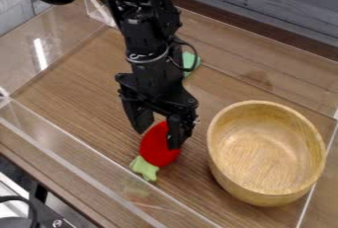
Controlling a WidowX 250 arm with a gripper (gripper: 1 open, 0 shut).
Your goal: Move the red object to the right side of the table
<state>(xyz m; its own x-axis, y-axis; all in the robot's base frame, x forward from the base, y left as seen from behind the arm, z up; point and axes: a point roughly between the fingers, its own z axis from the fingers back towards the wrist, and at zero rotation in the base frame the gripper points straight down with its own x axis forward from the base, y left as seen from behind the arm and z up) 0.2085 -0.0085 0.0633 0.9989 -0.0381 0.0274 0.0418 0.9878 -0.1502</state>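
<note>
Down over the red toy fruit [160, 145], pointing straight at the table [79, 94], with the black gripper [160, 125] spread wide and nothing clamped yet. Fingers on either side of the fruit's upper half, jaws apart, not pressing in as far as can be seen (contact at the tips too small to judge).

For a clean pick: close squarely across the round red body rather than the pale green leafy tip [145, 167], which sticks out toward the near acrylic wall and would likely slip or bend. Best to squeeze gently, since a small rounded toy tends to squirt sideways out of a fast pinch. Then lift clear before carrying right, because the wooden bowl [268, 151] sits just beside the fruit on that side and its rim stands in the path. Probably safest to set down on bare wood, either past the bowl or in front of it, not inside.

Fruit itself resting on the tabletop near the front wall, directly beneath the gripper, between its fingers, left of the bowl. Green block [189, 60] behind the arm, partly hidden, well apart from the fruit.
</note>
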